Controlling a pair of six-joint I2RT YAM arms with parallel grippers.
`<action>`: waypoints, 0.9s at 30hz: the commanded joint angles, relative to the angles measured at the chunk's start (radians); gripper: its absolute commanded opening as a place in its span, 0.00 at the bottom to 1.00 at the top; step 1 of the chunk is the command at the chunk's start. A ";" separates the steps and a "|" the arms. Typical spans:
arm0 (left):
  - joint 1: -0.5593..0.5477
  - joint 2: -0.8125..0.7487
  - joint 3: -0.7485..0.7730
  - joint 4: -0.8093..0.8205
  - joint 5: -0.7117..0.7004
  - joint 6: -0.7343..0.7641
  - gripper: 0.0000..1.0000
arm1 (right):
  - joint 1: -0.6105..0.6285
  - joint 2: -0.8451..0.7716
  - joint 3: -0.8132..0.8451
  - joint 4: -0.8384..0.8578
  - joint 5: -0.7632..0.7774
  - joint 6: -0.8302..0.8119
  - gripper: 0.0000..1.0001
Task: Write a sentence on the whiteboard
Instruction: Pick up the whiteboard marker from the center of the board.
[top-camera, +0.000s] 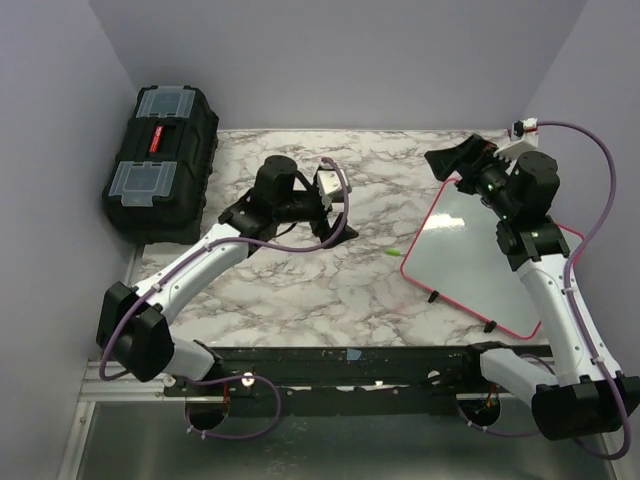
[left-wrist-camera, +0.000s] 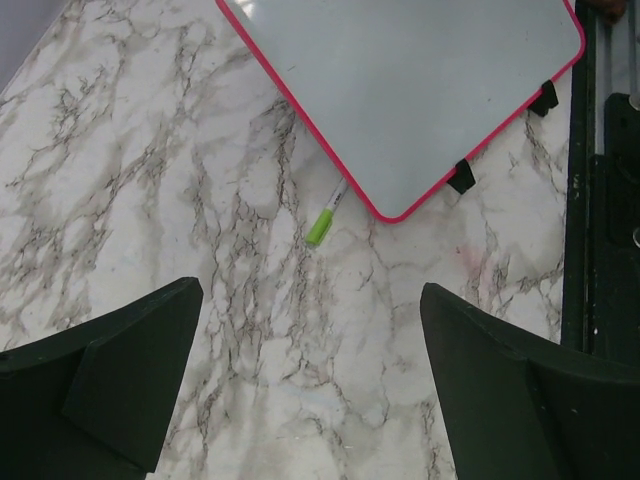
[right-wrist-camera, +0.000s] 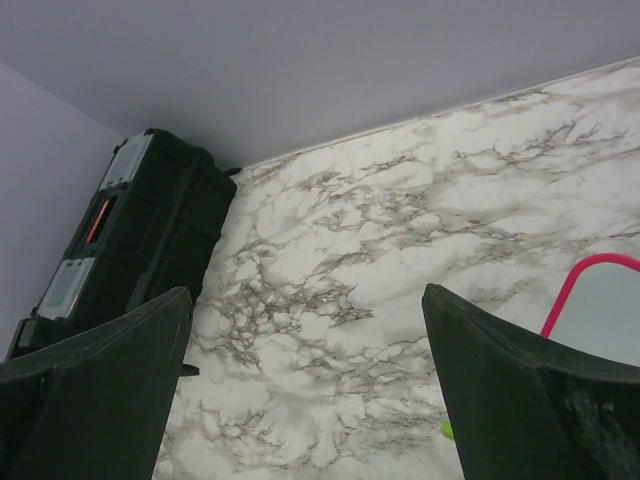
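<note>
The whiteboard (top-camera: 470, 250) lies flat at the table's right, white with a red-pink frame; it also shows in the left wrist view (left-wrist-camera: 420, 90), and one corner in the right wrist view (right-wrist-camera: 605, 310). Its visible surface is blank, and no sentence is in view. A marker with a green cap (top-camera: 395, 253) (left-wrist-camera: 325, 222) lies on the marble just off the board's left edge. My left gripper (top-camera: 335, 212) (left-wrist-camera: 310, 290) hovers open over bare marble left of the marker. Open and holding nothing, my right gripper (top-camera: 455, 163) (right-wrist-camera: 305, 295) hangs above the board's far corner.
A black toolbox (top-camera: 160, 165) (right-wrist-camera: 130, 240) with clear lid compartments stands at the far left against the wall. Two small black clips (top-camera: 433, 296) (left-wrist-camera: 461, 177) sit on the board's near edge. Purple walls close in the table on three sides.
</note>
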 joint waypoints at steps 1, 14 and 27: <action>-0.024 0.088 0.091 -0.085 0.080 0.148 0.88 | 0.000 -0.019 0.085 -0.132 0.100 -0.055 1.00; -0.096 0.348 0.281 -0.199 0.007 0.373 0.80 | 0.001 -0.074 0.157 -0.161 0.168 -0.085 1.00; -0.133 0.692 0.679 -0.558 -0.176 0.500 0.66 | 0.001 -0.051 0.170 -0.173 0.198 -0.145 1.00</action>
